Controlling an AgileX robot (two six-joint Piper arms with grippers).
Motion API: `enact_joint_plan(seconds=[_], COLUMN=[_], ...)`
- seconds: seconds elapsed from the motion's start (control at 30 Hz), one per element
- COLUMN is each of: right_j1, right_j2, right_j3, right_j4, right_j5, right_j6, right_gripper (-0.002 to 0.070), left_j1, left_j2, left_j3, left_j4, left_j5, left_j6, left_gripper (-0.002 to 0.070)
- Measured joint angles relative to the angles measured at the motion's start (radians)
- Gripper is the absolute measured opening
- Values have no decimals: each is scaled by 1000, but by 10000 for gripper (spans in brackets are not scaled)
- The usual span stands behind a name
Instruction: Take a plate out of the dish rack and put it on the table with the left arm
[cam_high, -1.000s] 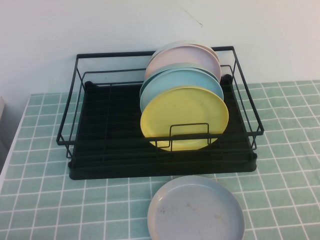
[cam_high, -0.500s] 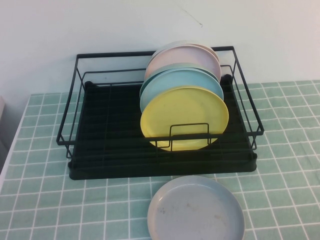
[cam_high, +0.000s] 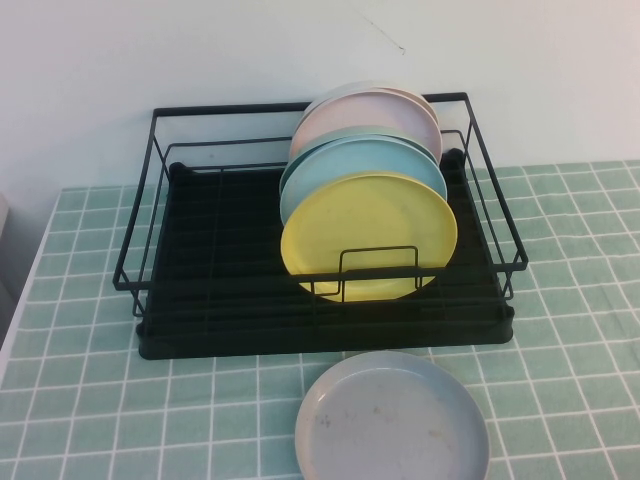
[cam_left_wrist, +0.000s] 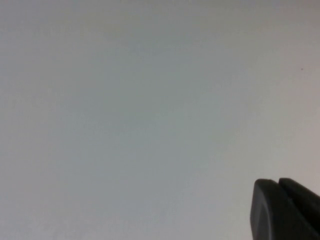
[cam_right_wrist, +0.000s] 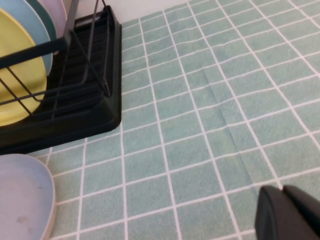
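Note:
A round yellow plate (cam_high: 369, 236) stands on edge at the front of the stack in the black wire dish rack (cam_high: 210, 250); it also shows in the right wrist view (cam_right_wrist: 17, 80) behind the dish rack's (cam_right_wrist: 85, 100) rails. Neither arm appears in the high view. My left gripper (cam_left_wrist: 278, 183) is shut with nothing in it and faces a blank pale wall. My right gripper (cam_right_wrist: 282, 189) is shut and empty, low over the green tiled table (cam_right_wrist: 200, 125), to the right of the rack.
Two light blue plates (cam_high: 365, 165) and a pink plate (cam_high: 360, 118) stand behind the yellow one. A grey-lilac plate (cam_high: 392, 418) lies flat on the table (cam_high: 90, 400) in front of the rack, also seen in the right wrist view (cam_right_wrist: 22, 200).

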Motion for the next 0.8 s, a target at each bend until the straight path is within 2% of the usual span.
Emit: enact_joint_plan(seconds=[0.17, 0.3, 0.43, 0.53, 0.6, 0.8], right_j1=[0, 0, 0, 0, 0, 0], right_j2=[0, 0, 0, 0, 0, 0], right_j3=[0, 0, 0, 0, 0, 0], right_j4=[0, 0, 0, 0, 0, 0], right_j5=[0, 0, 0, 0, 0, 0], right_j6=[0, 0, 0, 0, 0, 0], right_gripper=[-1, -1, -1, -1, -1, -1], left_j1=[0, -5, -20, -20, -20, -20], left_j2=[192, 355, 439, 462, 485, 658], left_j3=[-250, -357, -377, -377, -377, -426], left_j4=[74, 86, 65, -55, -176, -591], left_j5=[331, 596, 712, 727, 740, 955], left_j6=[2, 4, 8, 44, 170, 758], left_gripper=[-3, -3, -3, -3, -3, -3])
